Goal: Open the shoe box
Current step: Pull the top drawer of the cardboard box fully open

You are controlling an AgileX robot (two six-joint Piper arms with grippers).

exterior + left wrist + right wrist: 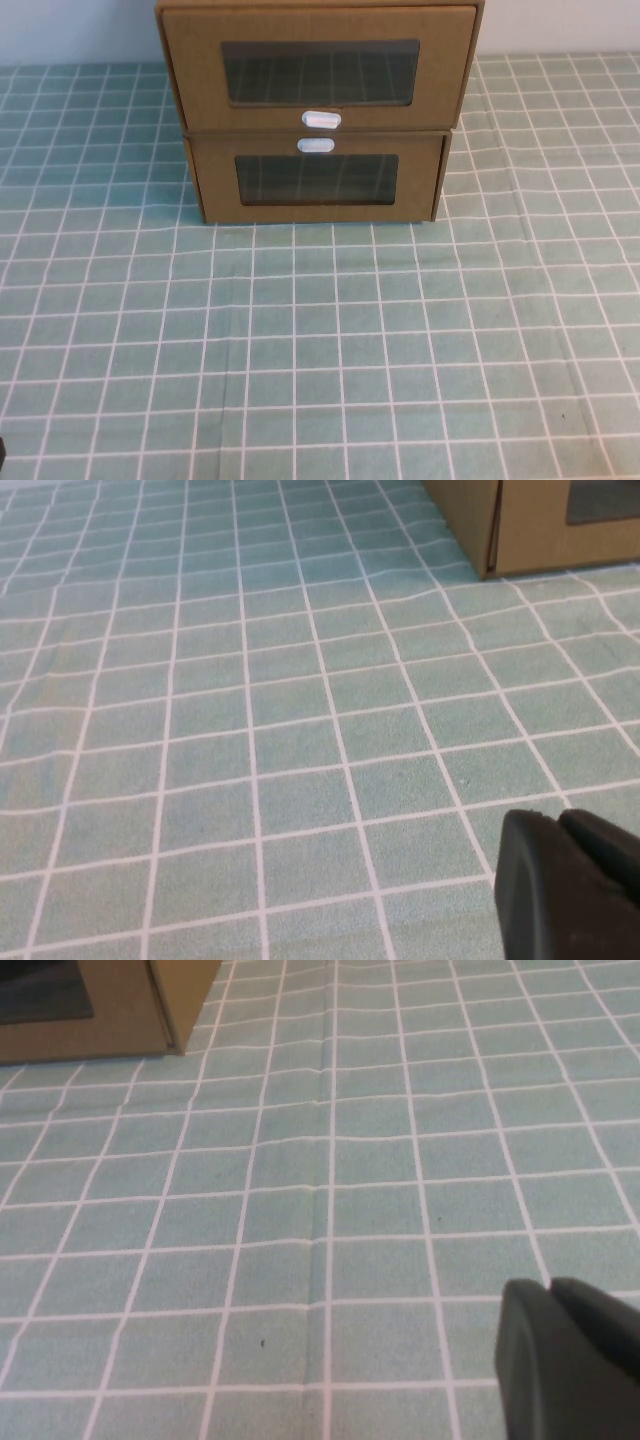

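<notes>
right gripper fully closed, empty, over counter, well apart from box. left gripper same: closed, empty, left side. box stands far centre, two stacked drawers, both closed; white pull on each.

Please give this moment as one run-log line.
phase: pre-contact | shoe boxes: two, stacked | left gripper: shut, above tablecloth, clear of boxes | right gripper: shut, above tablecloth, clear of boxes

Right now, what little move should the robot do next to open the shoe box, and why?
Probably reach the right gripper toward the white handle on the top box. It looks closed, and both that gripper and the left gripper hang shut above the cloth, apart from it.
</notes>
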